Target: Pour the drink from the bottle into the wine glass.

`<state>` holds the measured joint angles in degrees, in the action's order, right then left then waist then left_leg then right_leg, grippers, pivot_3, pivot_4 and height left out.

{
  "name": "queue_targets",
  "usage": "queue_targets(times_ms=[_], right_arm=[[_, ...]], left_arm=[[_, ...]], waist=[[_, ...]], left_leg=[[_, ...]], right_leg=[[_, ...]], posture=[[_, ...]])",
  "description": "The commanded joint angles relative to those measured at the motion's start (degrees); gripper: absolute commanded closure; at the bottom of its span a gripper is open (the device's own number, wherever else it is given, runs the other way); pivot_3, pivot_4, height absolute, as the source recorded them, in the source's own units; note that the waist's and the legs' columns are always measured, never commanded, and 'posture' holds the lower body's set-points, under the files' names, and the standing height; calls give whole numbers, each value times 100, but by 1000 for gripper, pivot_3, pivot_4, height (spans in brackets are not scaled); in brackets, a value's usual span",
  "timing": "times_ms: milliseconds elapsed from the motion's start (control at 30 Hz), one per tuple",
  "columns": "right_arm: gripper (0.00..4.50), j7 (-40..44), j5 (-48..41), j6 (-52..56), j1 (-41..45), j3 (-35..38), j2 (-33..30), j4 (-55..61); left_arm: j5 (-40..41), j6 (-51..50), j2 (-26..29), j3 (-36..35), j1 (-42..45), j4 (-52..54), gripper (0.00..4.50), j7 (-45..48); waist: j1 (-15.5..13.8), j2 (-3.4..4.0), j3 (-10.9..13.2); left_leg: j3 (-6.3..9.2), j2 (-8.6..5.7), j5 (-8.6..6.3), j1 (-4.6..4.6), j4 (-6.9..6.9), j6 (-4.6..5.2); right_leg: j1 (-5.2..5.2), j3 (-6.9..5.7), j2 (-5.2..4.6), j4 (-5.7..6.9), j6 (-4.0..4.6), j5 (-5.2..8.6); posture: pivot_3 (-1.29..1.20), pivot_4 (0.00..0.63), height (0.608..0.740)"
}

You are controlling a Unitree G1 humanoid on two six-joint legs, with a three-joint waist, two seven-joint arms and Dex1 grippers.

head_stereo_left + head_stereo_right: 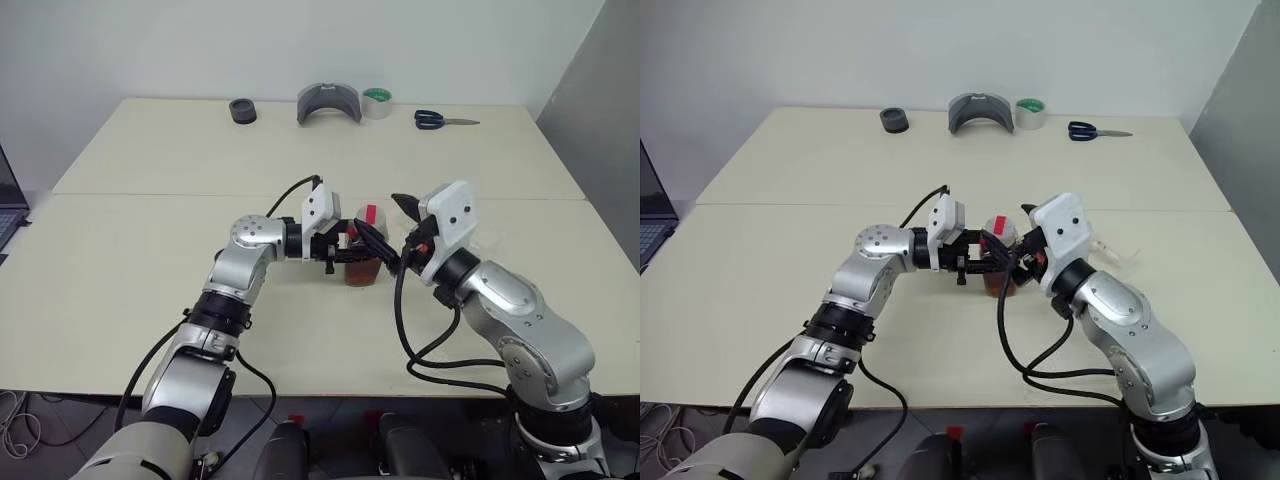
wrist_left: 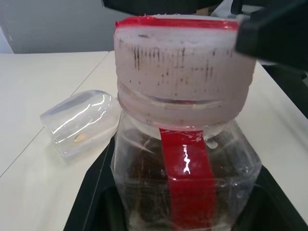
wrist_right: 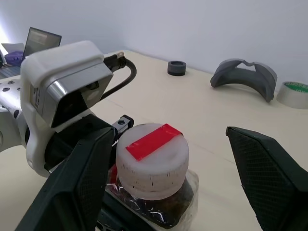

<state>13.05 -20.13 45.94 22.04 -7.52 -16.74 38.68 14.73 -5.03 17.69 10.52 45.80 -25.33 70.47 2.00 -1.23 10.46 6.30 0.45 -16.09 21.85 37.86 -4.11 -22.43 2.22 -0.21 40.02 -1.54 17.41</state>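
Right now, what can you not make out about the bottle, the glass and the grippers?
- Bottle: head views, body mostly hidden by both grippers; drink level unclear.
- Glass: left wrist view, lying on its side, stem and foot hidden behind the bottle.
- Left gripper: left wrist view, fingers cut off by the bottom edge.

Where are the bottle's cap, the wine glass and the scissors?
bottle's cap (image 3: 153, 161), right wrist view, on its white ribbed side.
wine glass (image 2: 79, 122), left wrist view, on the bowl, lying on its side on the table.
scissors (image 1: 430, 119), left eye view, on the dark handles.
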Motion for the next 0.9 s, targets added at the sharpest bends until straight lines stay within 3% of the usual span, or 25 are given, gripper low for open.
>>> queue_targets(times_ms=[33,167,267,400,433,567,800,900], right_arm=[[565,-13,118,-220,68,-80,90,25],[565,-86,194,-233,94,-104,244,-59],[1150,-107,218,-236,121,-101,329,-108],[2567,-67,257,-284,145,-117,392,-149],[2652,-48,246,-285,146,-124,403,-147],[2649,201,137,-322,148,-169,316,-143],[2649,2692,-684,-821,676,26,-950,-1085],[2649,3242,-1015,-643,1049,124,-1203,-1595]], left_arm=[[82,115,-46,-135,235,71,2679,22],[85,122,-54,-144,254,32,2679,34],[84,135,-52,-148,273,-9,2679,42],[78,159,-48,-151,290,-61,2680,50],[77,163,-44,-151,291,-71,2680,56],[86,150,-30,-156,298,-81,2680,89],[185,-42,92,-161,387,-40,2683,471],[146,11,116,-189,447,-99,2683,543]], waist=[[1,0,0],[0,0,0],[0,0,0],[1,0,0],[0,0,0],[1,0,0],[1,5,5],[10,10,8]], left_leg=[[0,0,0,1,0,0],[0,0,0,2,-1,0],[0,0,0,2,-1,0],[2,1,0,2,-1,0],[2,0,0,2,-1,0],[1,0,0,2,0,1],[-5,-3,-1,0,2,2],[-4,1,-3,-4,1,6]], right_leg=[[0,0,0,0,0,0],[0,1,0,-2,1,0],[0,1,-1,-2,1,0],[0,-1,0,-1,1,0],[0,-1,0,-1,1,0],[0,0,0,-2,1,0],[3,0,-1,-4,-1,-2],[4,-1,4,-4,2,-3]], posture=[[0,150,740],[0,150,740],[0,150,740],[0,150,740],[0,150,740],[0,150,740],[0,150,740],[0,150,740]])
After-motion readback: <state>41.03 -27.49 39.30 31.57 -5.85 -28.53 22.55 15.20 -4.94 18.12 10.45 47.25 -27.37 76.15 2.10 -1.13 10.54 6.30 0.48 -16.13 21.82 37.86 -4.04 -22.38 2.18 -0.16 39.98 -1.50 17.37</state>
